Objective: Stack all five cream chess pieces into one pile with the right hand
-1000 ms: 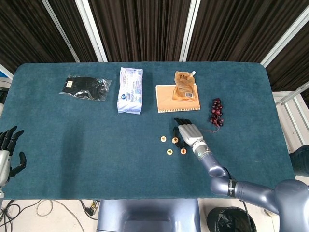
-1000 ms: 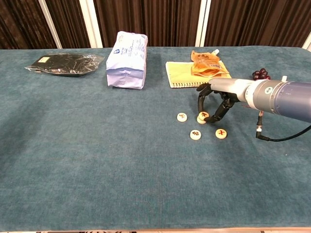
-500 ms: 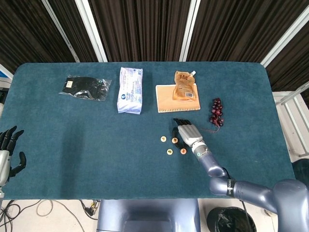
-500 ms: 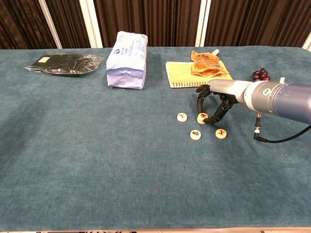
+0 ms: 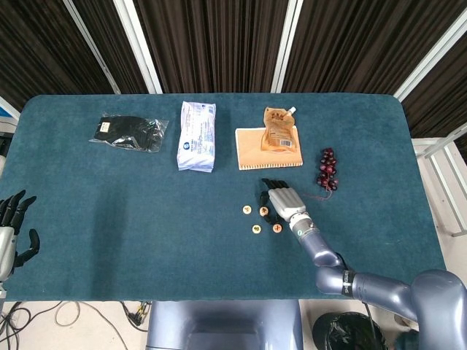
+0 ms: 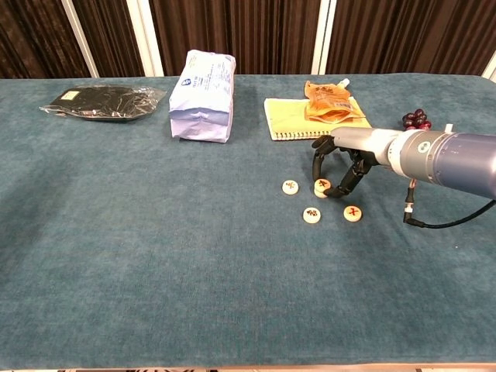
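Observation:
Four cream spots lie on the blue table [image 6: 155,256]. Single chess pieces lie at the left [image 6: 291,186] [image 5: 247,210], front [image 6: 312,215] [image 5: 257,229] and front right [image 6: 353,211] [image 5: 277,228]. The fourth piece [image 6: 322,185] [image 5: 264,212] looks thicker, like a small stack. My right hand [image 6: 338,167] [image 5: 283,199] arches over it, thumb on one side and fingertips on the other, pinching its top piece. My left hand [image 5: 11,226] hangs by the table's left edge, fingers apart and holding nothing.
Behind the right hand lie a yellow notebook [image 6: 291,118] with an orange pouch [image 6: 329,102] on it, and dark grapes [image 6: 416,118] to its right. A white packet [image 6: 203,97] and a black bag [image 6: 101,101] sit further left.
The right hand has shifted only slightly over the middle piece. The pieces and the left hand have stayed put.

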`<action>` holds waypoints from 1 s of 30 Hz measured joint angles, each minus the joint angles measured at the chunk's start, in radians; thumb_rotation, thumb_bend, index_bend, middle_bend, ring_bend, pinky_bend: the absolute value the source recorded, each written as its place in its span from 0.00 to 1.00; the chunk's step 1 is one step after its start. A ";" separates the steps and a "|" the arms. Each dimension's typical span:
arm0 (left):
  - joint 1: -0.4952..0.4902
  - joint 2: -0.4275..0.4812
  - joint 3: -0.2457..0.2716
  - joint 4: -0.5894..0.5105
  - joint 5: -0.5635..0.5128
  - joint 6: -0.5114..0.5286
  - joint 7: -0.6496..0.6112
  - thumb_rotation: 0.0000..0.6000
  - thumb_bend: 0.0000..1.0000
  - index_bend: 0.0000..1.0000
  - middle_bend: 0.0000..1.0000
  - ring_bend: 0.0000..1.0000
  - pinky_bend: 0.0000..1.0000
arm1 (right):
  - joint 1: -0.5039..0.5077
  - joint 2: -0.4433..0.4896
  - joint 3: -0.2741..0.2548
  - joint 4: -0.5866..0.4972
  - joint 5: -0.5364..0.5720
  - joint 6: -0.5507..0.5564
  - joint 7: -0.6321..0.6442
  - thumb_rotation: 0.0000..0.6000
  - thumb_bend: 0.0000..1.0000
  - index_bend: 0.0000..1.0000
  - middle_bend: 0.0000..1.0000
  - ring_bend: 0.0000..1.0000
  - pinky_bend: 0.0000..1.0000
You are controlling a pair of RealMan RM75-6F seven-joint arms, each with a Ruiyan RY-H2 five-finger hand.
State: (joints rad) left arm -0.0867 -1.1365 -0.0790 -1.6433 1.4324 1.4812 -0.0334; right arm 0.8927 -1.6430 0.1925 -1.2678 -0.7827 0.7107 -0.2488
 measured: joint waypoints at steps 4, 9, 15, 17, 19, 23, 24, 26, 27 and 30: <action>0.000 0.000 0.000 0.000 0.000 0.000 0.001 1.00 0.62 0.13 0.00 0.00 0.00 | 0.001 0.001 0.003 -0.001 0.002 0.001 0.002 1.00 0.41 0.43 0.00 0.00 0.04; 0.000 0.000 0.000 -0.001 -0.002 0.000 0.000 1.00 0.62 0.13 0.00 0.00 0.00 | 0.000 0.008 -0.002 -0.014 -0.003 0.001 0.000 1.00 0.41 0.43 0.00 0.00 0.04; 0.001 0.000 -0.001 -0.002 -0.004 0.000 0.001 1.00 0.62 0.13 0.00 0.00 0.00 | -0.005 0.022 -0.004 -0.043 -0.018 0.010 0.003 1.00 0.41 0.42 0.00 0.00 0.03; 0.001 0.000 -0.001 -0.002 -0.006 -0.001 0.001 1.00 0.62 0.13 0.00 0.00 0.00 | -0.008 0.030 -0.004 -0.060 -0.026 0.017 0.005 1.00 0.41 0.40 0.00 0.00 0.02; 0.001 -0.001 -0.002 -0.003 -0.007 -0.001 0.001 1.00 0.62 0.13 0.00 0.00 0.00 | -0.012 0.038 -0.005 -0.080 -0.038 0.025 0.007 1.00 0.41 0.38 0.00 0.00 0.01; 0.001 -0.001 -0.001 -0.003 -0.004 0.002 0.004 1.00 0.62 0.13 0.00 0.00 0.00 | -0.014 0.050 -0.004 -0.111 -0.054 0.043 0.002 1.00 0.41 0.37 0.00 0.00 0.00; 0.002 -0.001 -0.001 -0.004 -0.004 0.002 0.004 1.00 0.62 0.13 0.00 0.00 0.00 | -0.013 0.051 -0.003 -0.115 -0.054 0.047 -0.001 1.00 0.41 0.37 0.00 0.00 0.00; 0.002 -0.001 -0.002 -0.004 -0.005 0.003 0.002 1.00 0.62 0.13 0.00 0.00 0.00 | -0.009 0.052 0.001 -0.126 -0.050 0.053 -0.008 1.00 0.41 0.36 0.00 0.00 0.00; 0.002 -0.001 -0.002 -0.004 -0.006 0.003 0.001 1.00 0.62 0.13 0.00 0.00 0.00 | -0.007 0.053 0.002 -0.129 -0.047 0.054 -0.012 1.00 0.41 0.36 0.00 0.00 0.00; 0.002 0.000 -0.003 -0.005 -0.008 0.001 -0.002 1.00 0.62 0.13 0.00 0.00 0.00 | 0.001 0.055 0.004 -0.143 -0.037 0.059 -0.032 1.00 0.41 0.36 0.00 0.00 0.00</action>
State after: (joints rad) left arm -0.0849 -1.1361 -0.0818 -1.6480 1.4247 1.4818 -0.0353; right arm 0.8940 -1.5883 0.1963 -1.4110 -0.8194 0.7700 -0.2808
